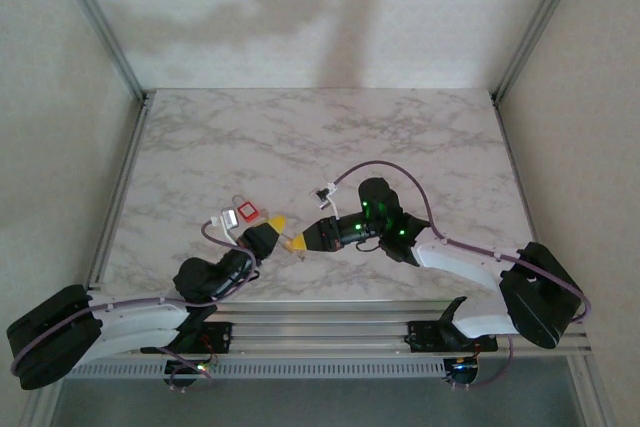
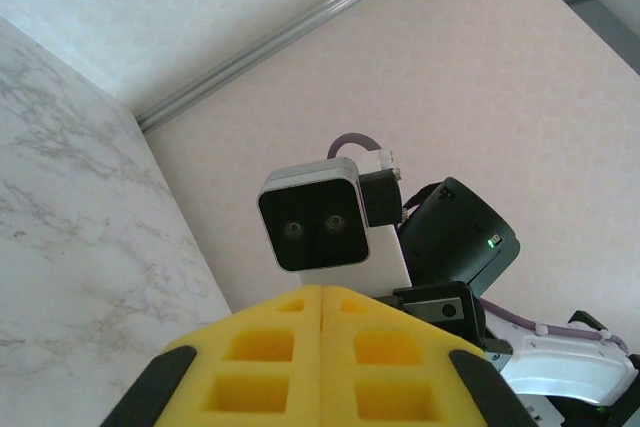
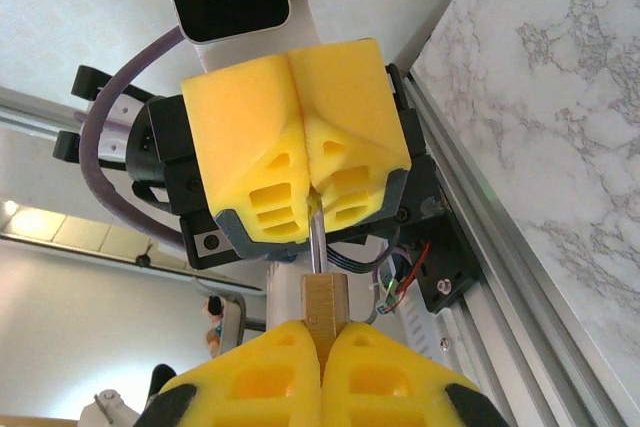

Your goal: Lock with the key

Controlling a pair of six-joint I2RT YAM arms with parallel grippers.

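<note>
L claw (image 1: 277, 221): jaws closed | R claw (image 1: 298, 243): jaws closed | tips facing, close together

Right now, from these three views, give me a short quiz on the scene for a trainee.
1. True or false: both pairs of jaws stand open.
2. What do the right jaws hold? A) a red tag B) the brass block C) a cable
3. Short answer: which jaws pinch the metal shaft that rises from the block?

Key: 1 false, both are shut; 2 B; 3 left jaws.
</note>
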